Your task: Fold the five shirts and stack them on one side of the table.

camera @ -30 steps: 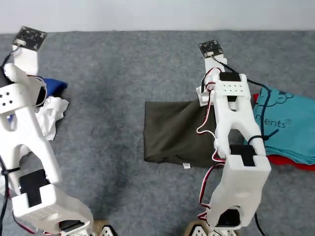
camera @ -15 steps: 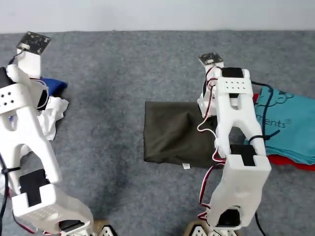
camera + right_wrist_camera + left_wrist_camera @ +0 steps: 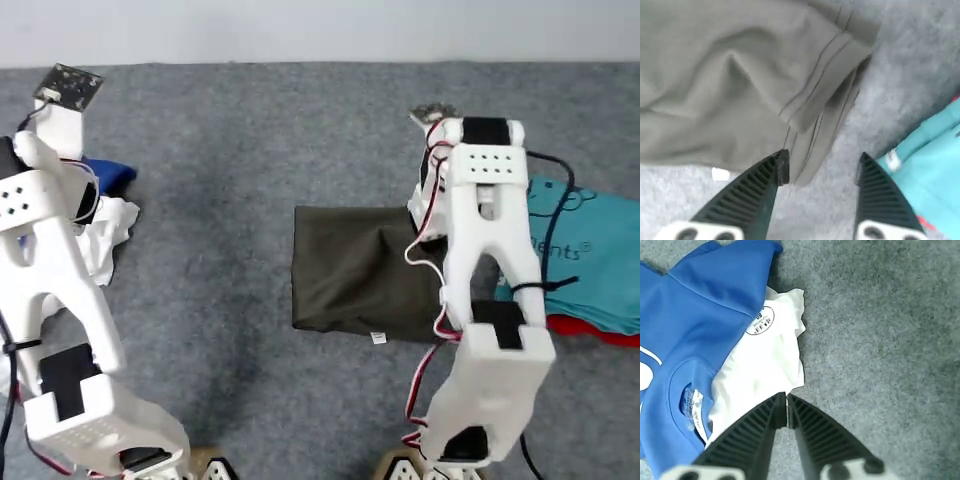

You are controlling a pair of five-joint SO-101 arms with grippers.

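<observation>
A dark olive shirt [image 3: 345, 275] lies folded in the middle of the grey table. My right gripper [image 3: 822, 167] hangs open just above the olive shirt's [image 3: 730, 90] folded sleeve edge, with nothing between its fingers. Beside it lies a teal shirt [image 3: 925, 170]. In the high view the teal shirt [image 3: 590, 260] rests on a red shirt [image 3: 590, 328] at the right edge. At the far left a white shirt [image 3: 110, 230] and a blue shirt [image 3: 112, 175] lie crumpled under my left arm. My left gripper [image 3: 786, 410] is shut and empty, over the edge of the white shirt [image 3: 765, 365], next to the blue shirt [image 3: 705, 305].
Bare grey felt table [image 3: 220, 150] stretches between the two arms and along the back. The right arm [image 3: 485, 260] covers the olive shirt's right end in the high view. A pale wall runs along the far edge.
The right arm has swung a little to the right and back over the olive shirt's right end. The left arm has barely shifted. The shirts lie as before.
</observation>
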